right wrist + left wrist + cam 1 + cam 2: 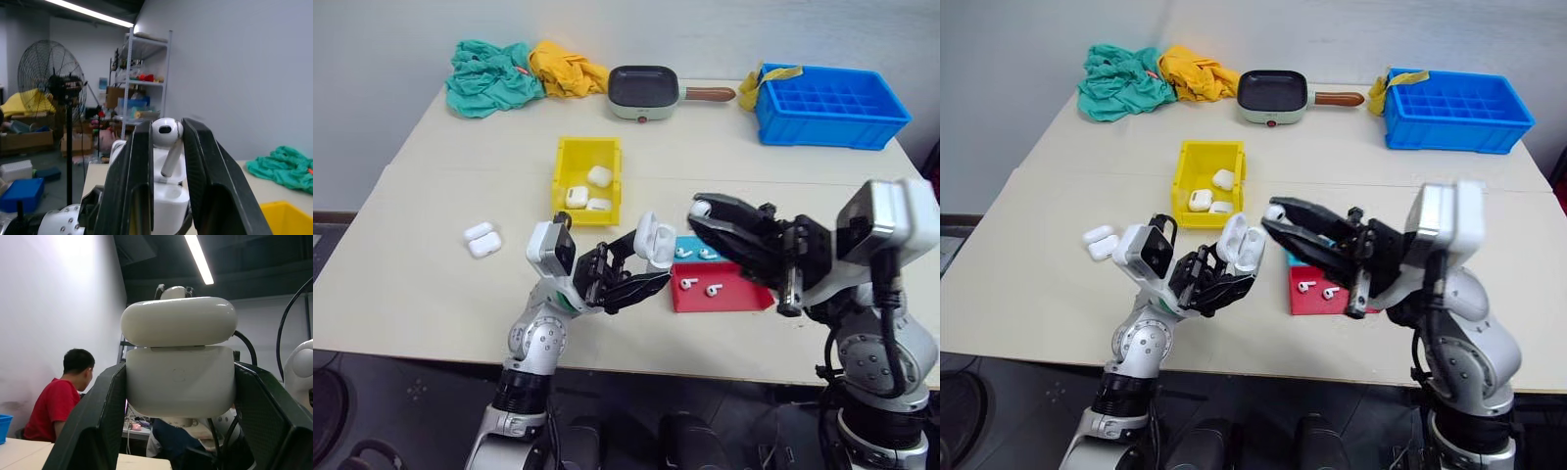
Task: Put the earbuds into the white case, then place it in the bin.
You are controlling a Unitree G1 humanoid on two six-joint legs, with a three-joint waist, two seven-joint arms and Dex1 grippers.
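My left gripper is shut on the white case, held above the table with its lid swung open. In the left wrist view the case sits between the two fingers. My right gripper is shut on one earbud, just to the right of the open case and apart from it. In the right wrist view the earbud is pinched stem down, with the case behind it. The yellow bin stands farther back and holds three white cases.
More earbuds lie on a teal tray and a red tray under my right arm. One open white case rests at the left. A blue crate, a pan and cloths line the far edge. A person in red sits beyond.
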